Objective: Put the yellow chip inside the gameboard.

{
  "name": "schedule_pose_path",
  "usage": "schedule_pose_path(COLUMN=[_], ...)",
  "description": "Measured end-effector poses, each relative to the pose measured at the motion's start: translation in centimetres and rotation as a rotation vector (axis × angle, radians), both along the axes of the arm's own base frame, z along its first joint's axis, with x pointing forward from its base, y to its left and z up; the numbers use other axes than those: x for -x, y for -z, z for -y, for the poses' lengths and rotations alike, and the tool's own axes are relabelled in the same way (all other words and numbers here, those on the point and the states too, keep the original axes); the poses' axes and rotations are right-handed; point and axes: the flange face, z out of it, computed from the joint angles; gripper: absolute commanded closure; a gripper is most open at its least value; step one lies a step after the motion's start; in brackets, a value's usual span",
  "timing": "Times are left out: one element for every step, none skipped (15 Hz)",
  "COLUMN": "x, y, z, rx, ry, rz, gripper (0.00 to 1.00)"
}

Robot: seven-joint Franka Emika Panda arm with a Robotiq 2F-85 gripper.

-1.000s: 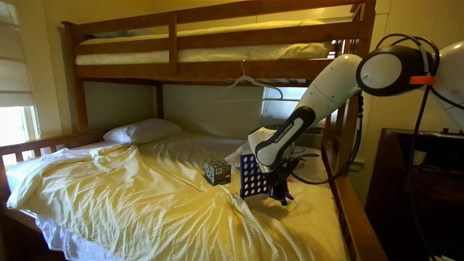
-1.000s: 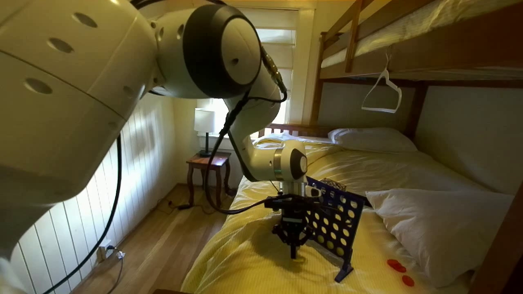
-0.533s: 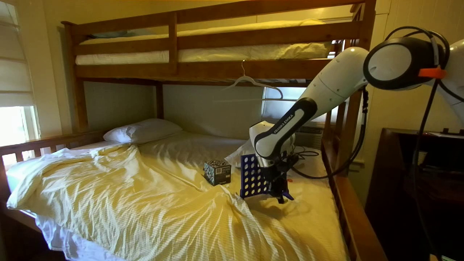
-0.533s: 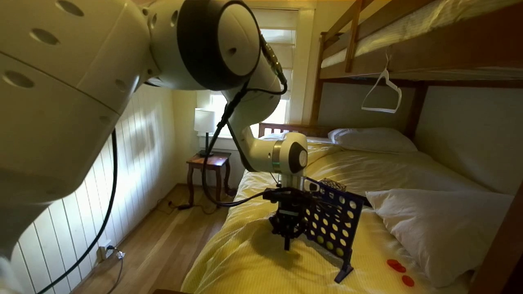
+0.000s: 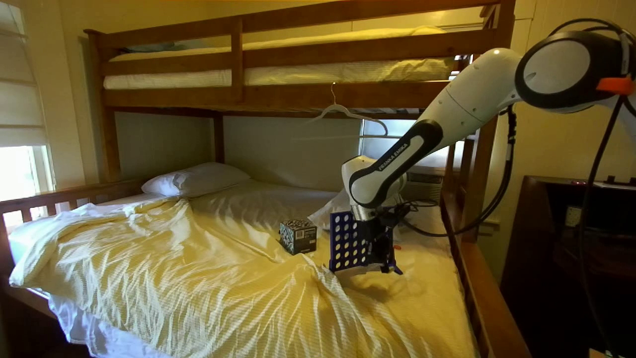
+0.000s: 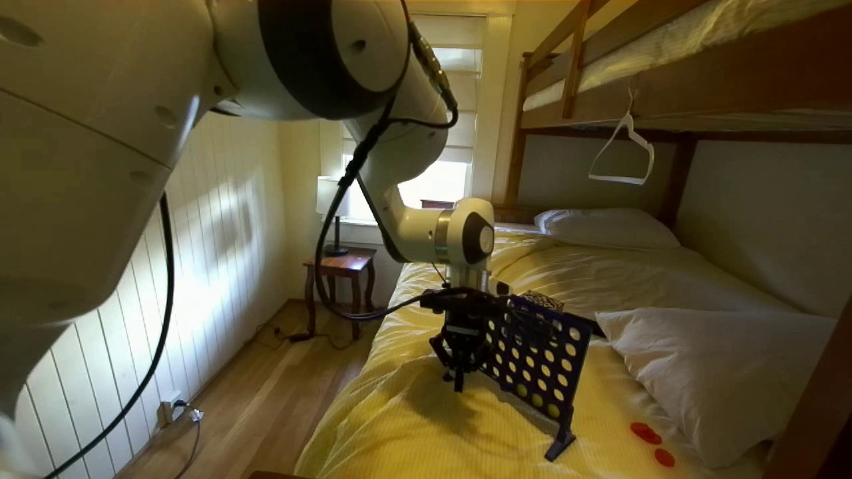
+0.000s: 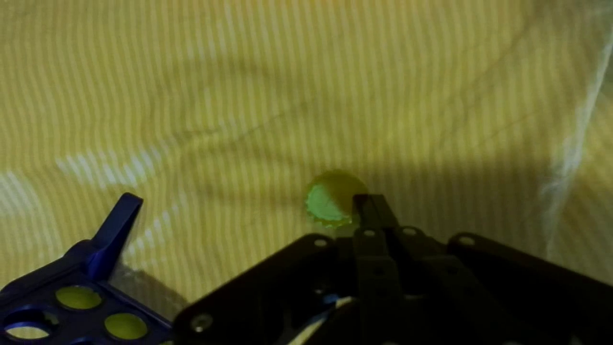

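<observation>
Near end effector [image 7: 368,203] (tip): yellow chip [image 7: 330,199]

Both exterior views share board [image 6: 556,368] and gripper [image 6: 457,381] from well back; the wrist view looks down, close past the gripper.

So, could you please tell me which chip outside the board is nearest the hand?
The yellow chip, just beyond the tip of the hand; the red chips lie on the bed, across the board from it, near the pillow.
</observation>
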Motion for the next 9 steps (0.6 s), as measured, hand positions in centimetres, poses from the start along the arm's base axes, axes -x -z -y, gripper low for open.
schedule_pose_path(x=[0.3,0.7,1.1,1.5,1.9,2.3,2.7,3.0,3.3], y=[-0.5,-1.1,-1.7,-2.3,-2.9,-3.5,-4.2,-4.8,-5.4], z=[-0.2,-0.3,-0.3,-0.3,-0.2,-0.1,0.1,0.3,0.6], rx=[-0.002,-0.005,-0.011,-0.02,-0.035,-0.05,-0.069,-0.088,-0.105], ry=[-0.003,-0.003,0.001,0.009,0.021,0.035,0.055,0.076,0.099], rz=[0.004,0.01,0.023,0.043,0.072,0.107,0.151,0.197,0.246], gripper=[1.0,1.0,1.0,1.0,1.0,1.0,1.0,1.0,1.0])
